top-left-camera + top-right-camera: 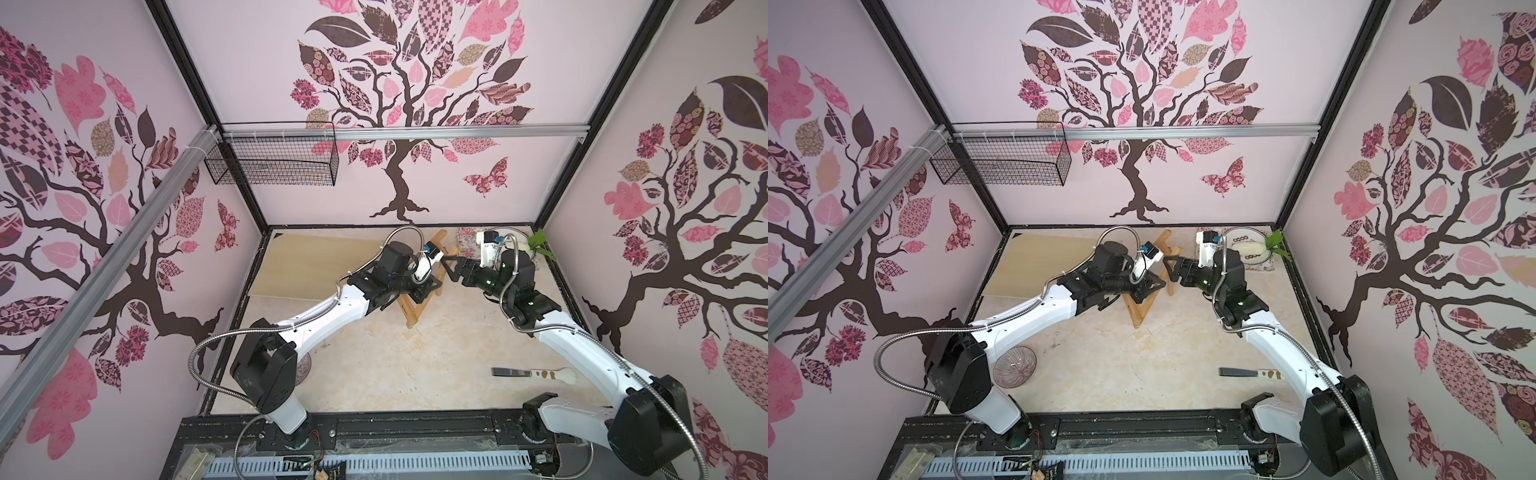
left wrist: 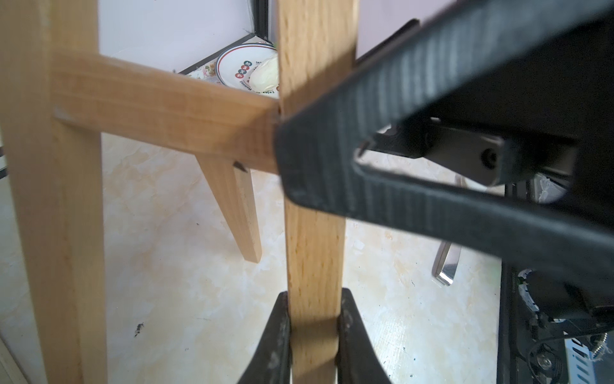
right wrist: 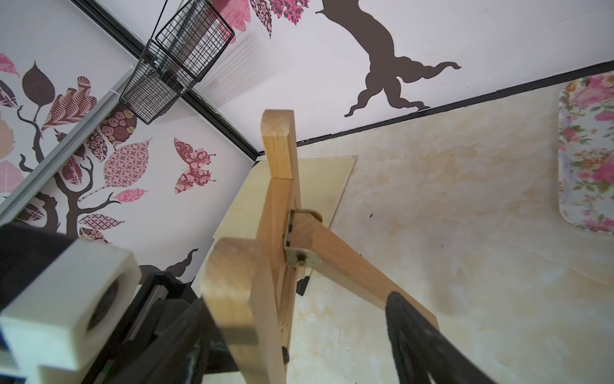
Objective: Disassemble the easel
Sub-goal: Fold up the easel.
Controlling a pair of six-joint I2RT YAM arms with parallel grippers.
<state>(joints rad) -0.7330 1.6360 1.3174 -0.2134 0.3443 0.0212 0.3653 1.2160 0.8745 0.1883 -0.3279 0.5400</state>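
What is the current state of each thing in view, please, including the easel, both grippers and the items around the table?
easel: standing, back leg spread out on its hinge, still in one piece.
left gripper: shut on an easel slat.
right gripper: jaws open, one finger beside the back leg.
board: lying flat.
plate: on the floral tray, holding a white vegetable.
wire basket: hanging on the wall.
spatula: lying flat.

Objects around the worktop (image 1: 374,365).
Board (image 1: 307,266) far left; tray (image 1: 1264,266) with plate (image 1: 1246,247) far right; bowl (image 1: 1015,368), spatula (image 1: 534,374) near.
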